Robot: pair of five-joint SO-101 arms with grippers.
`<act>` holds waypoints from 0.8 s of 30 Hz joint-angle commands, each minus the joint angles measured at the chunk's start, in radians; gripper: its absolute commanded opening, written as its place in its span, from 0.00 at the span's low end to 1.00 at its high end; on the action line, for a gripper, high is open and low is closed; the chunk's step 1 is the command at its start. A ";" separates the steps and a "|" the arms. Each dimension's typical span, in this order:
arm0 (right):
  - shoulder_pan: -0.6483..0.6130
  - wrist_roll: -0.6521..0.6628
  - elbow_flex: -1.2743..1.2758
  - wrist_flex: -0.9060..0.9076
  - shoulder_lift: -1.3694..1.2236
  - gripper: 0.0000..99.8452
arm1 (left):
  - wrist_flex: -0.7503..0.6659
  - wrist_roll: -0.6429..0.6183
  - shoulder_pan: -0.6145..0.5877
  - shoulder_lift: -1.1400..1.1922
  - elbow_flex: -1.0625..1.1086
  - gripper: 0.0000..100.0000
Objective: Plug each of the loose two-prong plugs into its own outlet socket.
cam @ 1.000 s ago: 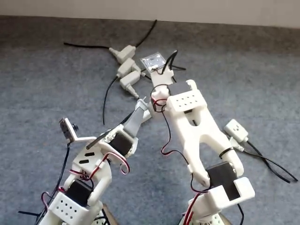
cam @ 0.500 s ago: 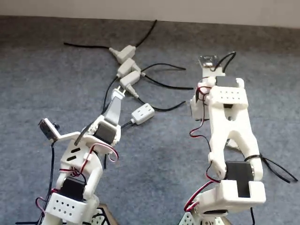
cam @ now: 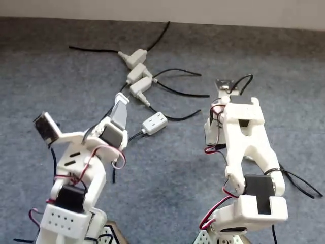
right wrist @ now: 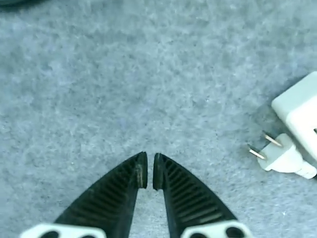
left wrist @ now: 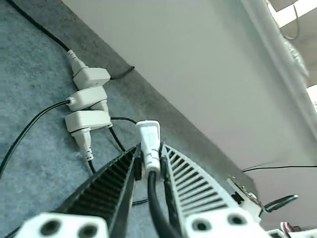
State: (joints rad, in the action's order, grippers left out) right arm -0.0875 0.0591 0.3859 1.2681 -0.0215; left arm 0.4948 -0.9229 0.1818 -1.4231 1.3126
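Note:
My left gripper [left wrist: 150, 158] is shut on a white two-prong plug [left wrist: 149, 141] with a black cord, held above the carpet. In the high view this gripper [cam: 120, 108] sits just short of a row of three white outlet sockets [cam: 138, 72], and a loose white socket block [cam: 155, 122] lies to its right. The same sockets [left wrist: 88, 97] lie ahead in the left wrist view. My right gripper [right wrist: 149, 172] is shut on nothing, low over the carpet. Beside it lie a loose white plug [right wrist: 280, 154] with bare prongs and a white socket block [right wrist: 299, 106].
Grey carpet [cam: 61, 91] covers the floor up to a pale wall [left wrist: 188, 64]. Black cords [cam: 177, 91] loop between the sockets and the right arm [cam: 244, 132]. Another cord [cam: 297, 183] trails off at the right.
The right arm swung from the middle over to the right side, uncovering the socket block. My left gripper moved forward and leftward, carrying the plug toward the row of sockets.

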 commanded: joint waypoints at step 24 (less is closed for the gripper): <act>0.008 -0.025 0.182 -0.225 0.016 0.03 | 0.710 -0.141 0.166 1.500 -1.371 0.01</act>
State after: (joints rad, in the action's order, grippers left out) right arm -0.0875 0.0453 0.5700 1.0564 -0.0215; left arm 1.1960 -1.0365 0.3368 0.0361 0.0269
